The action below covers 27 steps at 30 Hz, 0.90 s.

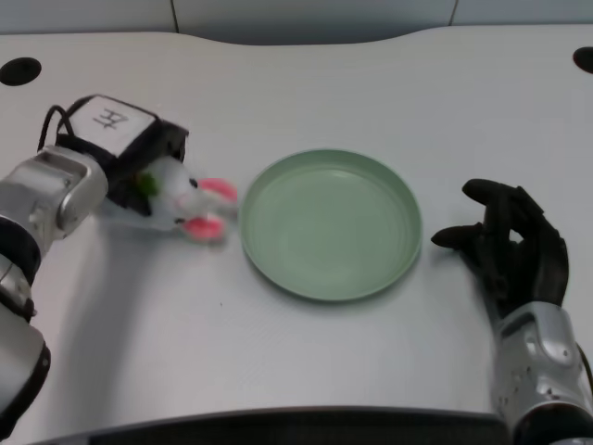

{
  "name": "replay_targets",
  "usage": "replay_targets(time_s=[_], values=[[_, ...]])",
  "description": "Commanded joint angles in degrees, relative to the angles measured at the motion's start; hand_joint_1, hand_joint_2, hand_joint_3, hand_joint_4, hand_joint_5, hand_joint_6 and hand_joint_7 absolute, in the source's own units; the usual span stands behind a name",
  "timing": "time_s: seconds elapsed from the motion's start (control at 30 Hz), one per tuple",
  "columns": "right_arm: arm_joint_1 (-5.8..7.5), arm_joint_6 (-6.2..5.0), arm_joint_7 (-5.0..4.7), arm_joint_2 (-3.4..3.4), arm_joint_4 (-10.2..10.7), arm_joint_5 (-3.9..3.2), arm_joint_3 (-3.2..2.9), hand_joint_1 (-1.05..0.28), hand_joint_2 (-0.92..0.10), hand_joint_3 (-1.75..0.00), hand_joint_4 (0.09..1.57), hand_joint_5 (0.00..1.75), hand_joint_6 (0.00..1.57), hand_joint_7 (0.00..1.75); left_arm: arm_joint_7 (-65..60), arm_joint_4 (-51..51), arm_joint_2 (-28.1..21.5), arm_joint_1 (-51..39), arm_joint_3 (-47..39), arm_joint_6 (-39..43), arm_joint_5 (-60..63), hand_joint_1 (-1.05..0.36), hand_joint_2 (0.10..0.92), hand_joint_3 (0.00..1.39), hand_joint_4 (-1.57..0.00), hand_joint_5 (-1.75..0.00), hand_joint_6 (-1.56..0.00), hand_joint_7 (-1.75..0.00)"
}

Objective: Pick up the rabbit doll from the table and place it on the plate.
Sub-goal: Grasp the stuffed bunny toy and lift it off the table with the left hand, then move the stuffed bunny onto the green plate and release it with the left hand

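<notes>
The rabbit doll (190, 201) is white with pink ears, and my left hand (130, 148) grips its body. Its ears point right, toward the rim of the green plate (329, 224), a short gap away. The doll looks lifted a little off the table and is slightly blurred. Most of the hand's fingers are hidden under its labelled back. The plate lies in the middle of the table with nothing in it.
My right hand (510, 246) hovers just above the table to the right of the plate, fingers spread. Dark round holes sit at the table's far left corner (18, 70) and far right corner (584, 59).
</notes>
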<state>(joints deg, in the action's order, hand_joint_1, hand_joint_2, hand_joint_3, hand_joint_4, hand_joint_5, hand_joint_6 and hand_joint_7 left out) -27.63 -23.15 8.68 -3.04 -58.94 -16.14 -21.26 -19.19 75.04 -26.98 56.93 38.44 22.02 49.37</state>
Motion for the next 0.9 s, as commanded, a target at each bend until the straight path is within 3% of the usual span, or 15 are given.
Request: replay_targets(time_s=[0.03, 0.17, 0.33, 0.57, 0.77, 0.9], values=[[-0.49, 0.67, -0.87, 0.08, -0.4, -0.10, 0.05, -0.41, -0.92, -0.45, 0.81, 1.35, 0.73, 1.07, 3.4, -2.7, -0.2, 0.9, -7.2, -0.4, -7.6, -0.15, 0.881, 0.05, -0.87, -1.75, -0.65, -1.73], [-0.49, 0.81, -0.77, 0.14, -0.4, -0.21, 0.12, -0.42, -0.92, -0.45, 0.80, 1.34, 0.71, 1.07, 9.4, -5.7, -0.3, 1.3, -11.6, -1.8, -12.3, -0.11, 0.914, 0.08, -0.82, -1.75, -0.62, -1.75], [-0.73, 0.32, -1.27, -0.19, -1.2, 0.71, 0.81, -0.42, -0.92, -0.46, 0.78, 1.35, 0.70, 1.08, 12.9, -10.1, -0.6, 2.5, -14.1, -0.4, -14.3, -0.09, 0.865, 0.08, -0.81, -1.75, -0.59, -1.75], [-0.66, -0.13, 0.01, 0.42, -0.9, -0.22, 0.56, -0.42, -0.92, -0.46, 0.78, 1.36, 0.70, 1.10, 12.8, -12.5, 4.2, 4.4, -12.0, -0.7, -11.7, -0.12, 0.865, 0.07, -0.84, -1.75, -0.61, -1.75], [-0.26, 0.63, -0.75, 0.89, -0.1, -0.33, 0.56, -0.42, -0.92, -0.45, 0.78, 1.36, 0.71, 1.09, 11.4, -10.7, 10.4, 5.9, -10.0, 0.2, -10.1, -0.13, 0.856, 0.06, -0.86, -1.75, -0.64, -1.75], [-0.03, 0.09, -0.60, 0.92, -0.2, -0.04, 0.77, -0.41, -0.92, -0.45, 0.78, 1.35, 0.71, 1.09, 11.9, -9.0, 14.3, 6.9, -8.4, -1.3, -9.0, -0.16, 0.887, 0.08, -0.88, -1.75, -0.66, -1.75]])
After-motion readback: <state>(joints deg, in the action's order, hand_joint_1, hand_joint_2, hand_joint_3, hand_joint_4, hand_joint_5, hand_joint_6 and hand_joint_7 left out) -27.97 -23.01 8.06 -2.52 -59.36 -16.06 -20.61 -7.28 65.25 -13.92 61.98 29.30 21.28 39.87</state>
